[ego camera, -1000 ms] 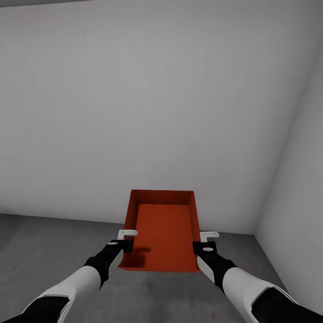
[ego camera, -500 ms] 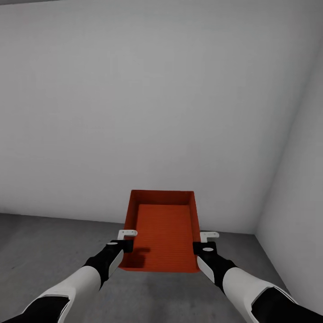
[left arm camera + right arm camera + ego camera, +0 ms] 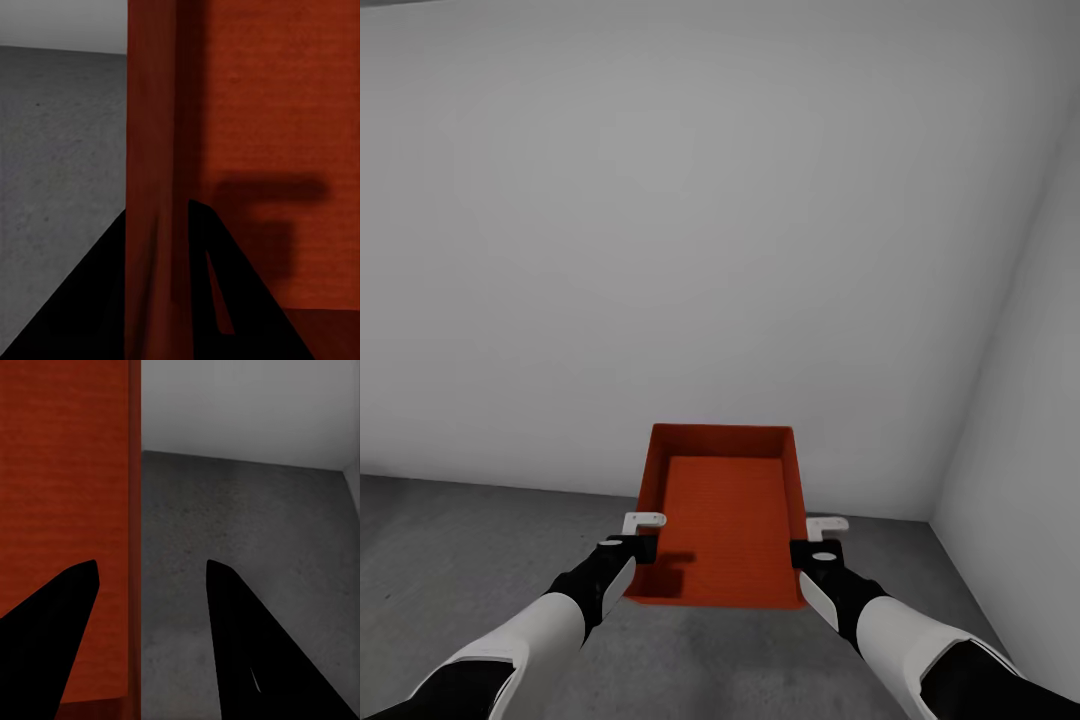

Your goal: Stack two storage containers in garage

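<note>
One orange-red storage container [image 3: 725, 510] hangs level in front of me, above the dark grey concrete floor [image 3: 460, 540] of the garage, its open top facing up. My left gripper [image 3: 643, 535] is shut on its left side wall; in the left wrist view the fingers [image 3: 157, 208] pinch that wall [image 3: 154, 112]. My right gripper [image 3: 822, 535] sits at the right side wall. In the right wrist view its fingers [image 3: 152, 562] stand apart, one on each side of the thin wall [image 3: 135, 472], with gaps showing. The container holds nothing.
Plain grey-white walls meet in a corner at the right [image 3: 935, 500], just behind the container. Bare concrete floor [image 3: 247, 510] spreads to the left and under the arms.
</note>
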Motion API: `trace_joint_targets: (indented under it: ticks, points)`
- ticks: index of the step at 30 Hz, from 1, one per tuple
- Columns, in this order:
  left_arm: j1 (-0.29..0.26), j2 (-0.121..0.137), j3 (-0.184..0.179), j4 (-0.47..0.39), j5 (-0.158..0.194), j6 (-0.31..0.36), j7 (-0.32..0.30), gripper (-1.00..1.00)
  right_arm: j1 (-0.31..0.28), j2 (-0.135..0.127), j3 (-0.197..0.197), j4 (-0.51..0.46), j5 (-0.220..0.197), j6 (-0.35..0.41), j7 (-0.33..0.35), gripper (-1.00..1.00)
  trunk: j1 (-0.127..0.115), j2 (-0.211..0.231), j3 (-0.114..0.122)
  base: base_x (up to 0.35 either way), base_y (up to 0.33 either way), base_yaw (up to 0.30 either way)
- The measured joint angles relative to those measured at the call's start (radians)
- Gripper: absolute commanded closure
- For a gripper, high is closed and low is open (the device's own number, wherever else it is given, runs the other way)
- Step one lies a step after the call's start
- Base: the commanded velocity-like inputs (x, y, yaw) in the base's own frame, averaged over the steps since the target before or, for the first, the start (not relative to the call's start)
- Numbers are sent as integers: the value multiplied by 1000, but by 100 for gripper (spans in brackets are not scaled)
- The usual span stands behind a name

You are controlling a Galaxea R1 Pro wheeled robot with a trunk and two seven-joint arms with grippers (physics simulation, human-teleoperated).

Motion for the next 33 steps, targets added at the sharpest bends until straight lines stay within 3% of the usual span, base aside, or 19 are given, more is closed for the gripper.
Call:
trace_joint_targets:
  ticks: [11, 33]
  points:
    - [0, 0, 2, -3, -4, 29, 0, 100, 0, 0, -5, 5, -5, 19, 8, 100, 42, -77, -36, 0, 0, 0]
    - [0, 0, 2, -3, -4, 30, 0, 100, 0, 0, -4, 6, -6, 18, 9, 100, 127, -231, -140, 0, 0, 0]
